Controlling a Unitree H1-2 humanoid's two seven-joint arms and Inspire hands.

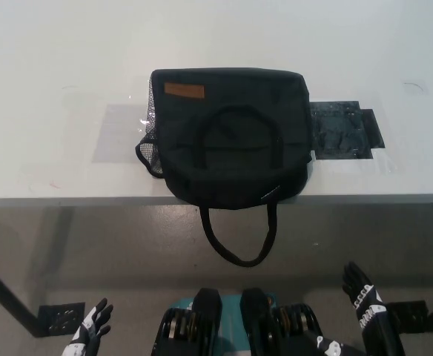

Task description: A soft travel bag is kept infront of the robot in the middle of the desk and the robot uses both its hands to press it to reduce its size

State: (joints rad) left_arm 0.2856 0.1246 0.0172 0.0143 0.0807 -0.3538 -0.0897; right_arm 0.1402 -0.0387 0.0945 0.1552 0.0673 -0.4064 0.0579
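Note:
A black soft travel bag point(230, 133) lies flat on the white desk point(68, 67), near its front edge. It has a brown label at its top left, a mesh side pocket on its left, one handle lying on top and another strap hanging over the desk edge. My white left hand point(90, 331) is low at the bottom left, below the desk, fingers apart. My black right hand point(361, 297) is at the bottom right, also below the desk and open. Neither hand touches the bag.
A dark flat patch point(342, 130) lies on the desk just right of the bag, and a pale taped rectangle point(120, 133) lies on its left. A desk leg with a foot plate point(57, 315) stands at the lower left.

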